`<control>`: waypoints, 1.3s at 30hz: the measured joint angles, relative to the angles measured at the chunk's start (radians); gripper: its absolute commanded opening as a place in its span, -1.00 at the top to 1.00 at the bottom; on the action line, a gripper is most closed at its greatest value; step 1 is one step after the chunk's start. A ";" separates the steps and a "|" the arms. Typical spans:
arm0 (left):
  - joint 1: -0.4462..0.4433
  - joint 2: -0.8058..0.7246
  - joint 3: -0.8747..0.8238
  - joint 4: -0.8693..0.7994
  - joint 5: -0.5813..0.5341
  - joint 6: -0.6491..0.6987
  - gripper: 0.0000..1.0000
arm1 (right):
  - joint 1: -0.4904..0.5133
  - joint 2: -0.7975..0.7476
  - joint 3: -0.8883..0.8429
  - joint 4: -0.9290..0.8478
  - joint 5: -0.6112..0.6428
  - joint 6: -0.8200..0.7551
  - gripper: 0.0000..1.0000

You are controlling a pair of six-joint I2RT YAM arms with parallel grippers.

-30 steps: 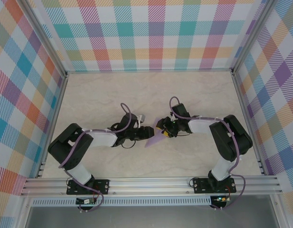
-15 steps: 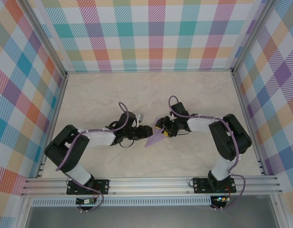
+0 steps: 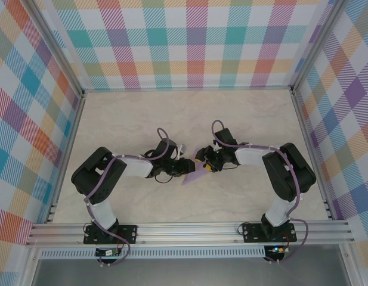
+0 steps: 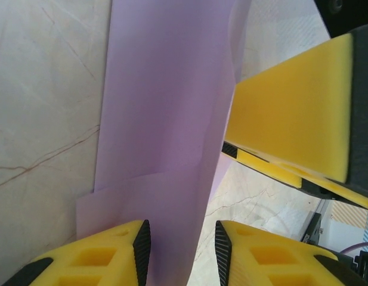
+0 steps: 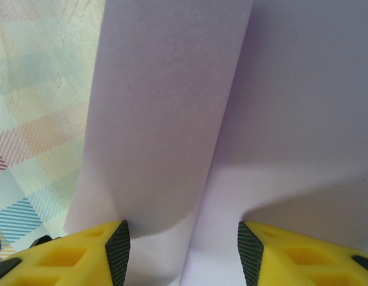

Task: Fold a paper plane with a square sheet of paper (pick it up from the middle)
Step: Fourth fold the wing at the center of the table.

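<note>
Pale lavender paper plane [image 3: 194, 174], half-folded, narrow, with overlapping creased layers

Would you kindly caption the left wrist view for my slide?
Left gripper, jaws apart, straddling the folded lavender paper.

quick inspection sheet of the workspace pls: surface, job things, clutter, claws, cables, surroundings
surface: pale marbled table
job's things: lavender paper, folded to a point, mid-table where both claws meet
clutter: nothing seen
grippers: left claw open, paper between its pads; right claw open, astride the paper
cables: purple cables looped along both arms, clear of the paper
surroundings: plaid walls on three sides; aluminium rail at the near edge
</note>
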 measured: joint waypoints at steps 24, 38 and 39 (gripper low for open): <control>-0.003 0.007 0.029 -0.019 0.037 0.039 0.17 | 0.001 0.006 0.017 -0.029 0.008 -0.004 -0.08; 0.008 -0.194 -0.041 -0.066 0.013 0.024 0.55 | 0.001 0.026 0.058 -0.086 0.008 -0.003 -0.15; 0.007 -0.194 -0.041 -0.066 0.013 0.025 0.57 | 0.001 0.027 0.061 -0.089 0.008 -0.003 -0.16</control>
